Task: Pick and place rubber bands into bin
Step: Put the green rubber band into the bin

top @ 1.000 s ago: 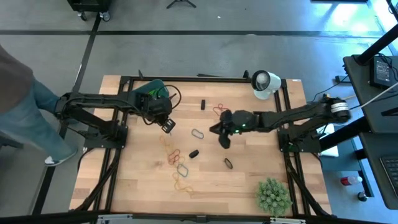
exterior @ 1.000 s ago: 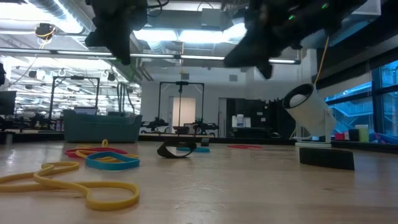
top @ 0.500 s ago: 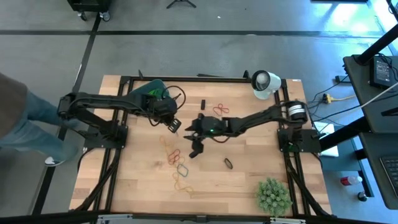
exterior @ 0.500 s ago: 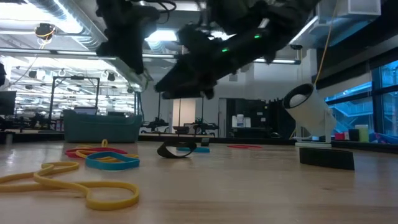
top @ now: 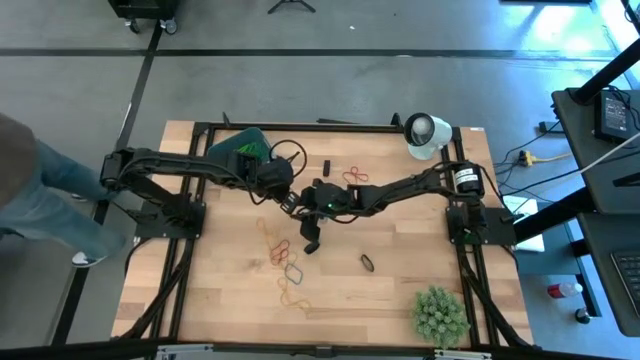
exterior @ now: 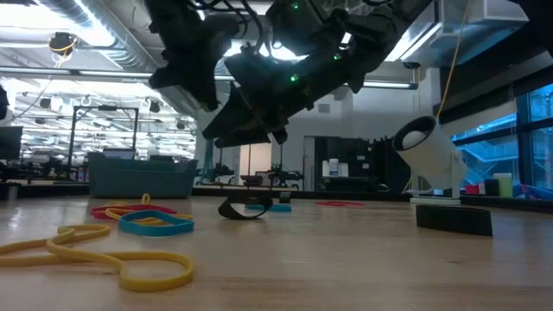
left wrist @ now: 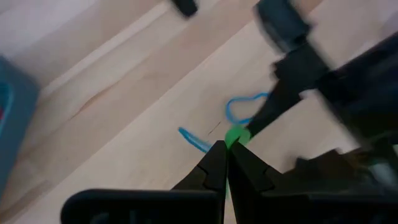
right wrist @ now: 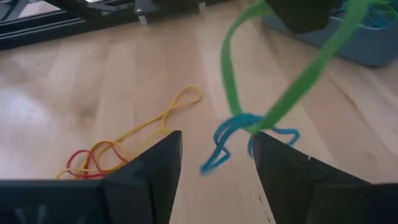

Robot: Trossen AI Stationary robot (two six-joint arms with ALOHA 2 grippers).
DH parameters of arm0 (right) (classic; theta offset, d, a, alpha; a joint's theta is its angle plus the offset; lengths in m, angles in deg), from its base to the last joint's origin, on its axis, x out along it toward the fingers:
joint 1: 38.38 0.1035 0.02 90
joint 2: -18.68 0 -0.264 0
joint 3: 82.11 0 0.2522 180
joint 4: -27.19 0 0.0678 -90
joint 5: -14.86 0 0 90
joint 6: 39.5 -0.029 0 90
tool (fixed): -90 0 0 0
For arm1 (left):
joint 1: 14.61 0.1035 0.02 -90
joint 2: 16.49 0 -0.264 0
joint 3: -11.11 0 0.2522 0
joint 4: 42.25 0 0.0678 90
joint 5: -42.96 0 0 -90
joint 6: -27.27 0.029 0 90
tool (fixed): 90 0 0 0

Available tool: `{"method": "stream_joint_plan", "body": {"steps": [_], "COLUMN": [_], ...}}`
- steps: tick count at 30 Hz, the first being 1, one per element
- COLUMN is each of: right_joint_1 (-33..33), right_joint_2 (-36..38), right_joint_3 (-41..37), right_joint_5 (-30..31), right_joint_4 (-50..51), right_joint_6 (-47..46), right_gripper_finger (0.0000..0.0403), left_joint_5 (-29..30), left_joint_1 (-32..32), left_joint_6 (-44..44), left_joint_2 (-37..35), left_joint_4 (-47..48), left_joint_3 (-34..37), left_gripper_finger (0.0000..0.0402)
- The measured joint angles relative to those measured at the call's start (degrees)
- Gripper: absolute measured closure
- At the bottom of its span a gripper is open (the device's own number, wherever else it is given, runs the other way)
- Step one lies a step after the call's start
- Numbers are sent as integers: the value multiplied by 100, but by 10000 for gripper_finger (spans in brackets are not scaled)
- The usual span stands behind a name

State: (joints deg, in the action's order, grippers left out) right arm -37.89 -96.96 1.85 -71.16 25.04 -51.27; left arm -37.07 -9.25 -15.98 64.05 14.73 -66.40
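My left gripper (top: 287,203) is shut on a green rubber band (left wrist: 235,135) above the table's middle. In the right wrist view the band (right wrist: 249,93) hangs as a long loop. My right gripper (top: 311,235) is open and empty just to the right of it, its fingers on either side of the loop's lower end without touching it. A blue band (right wrist: 227,140) shows at that lower end; I cannot tell whether it is caught in the loop. The teal bin (top: 238,148) stands at the far left. Several yellow, red, blue and dark bands (top: 284,255) lie on the wood. My left gripper pinches the green band's upper end (left wrist: 236,138) between its two fingertips, coming from above and slanting down. The band hangs slack below the fingers as a narrow loop, its lower end (right wrist: 252,124) well above the table.
A white cup-like object (top: 425,133) stands at the far right corner and a spiky green ball (top: 440,312) at the near right. A small black block (top: 326,166) and a red band (top: 352,176) lie far of centre. A person (top: 35,185) stands left of the table.
My right gripper has gone toward the table's left edge, from right of centre to just beside my left gripper. My left gripper has shifted a little toward the table's right, staying shut.
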Motion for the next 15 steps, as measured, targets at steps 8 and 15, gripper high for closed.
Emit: {"method": "stream_joint_plan", "body": {"steps": [8, 15], "right_joint_1": [-12, -11], "right_joint_2": [0, 3], "right_joint_3": [0, -7], "right_joint_5": [0, -108], "right_joint_4": [572, 1828], "right_joint_6": [-337, -749], "right_gripper_finger": [206, 206], "left_joint_5": [134, 102], "left_joint_1": [0, 11], "left_joint_6": [50, 52], "left_joint_2": [70, 691], "left_joint_4": [175, 646], "left_joint_3": [0, 170], "left_gripper_finger": [384, 320]}}
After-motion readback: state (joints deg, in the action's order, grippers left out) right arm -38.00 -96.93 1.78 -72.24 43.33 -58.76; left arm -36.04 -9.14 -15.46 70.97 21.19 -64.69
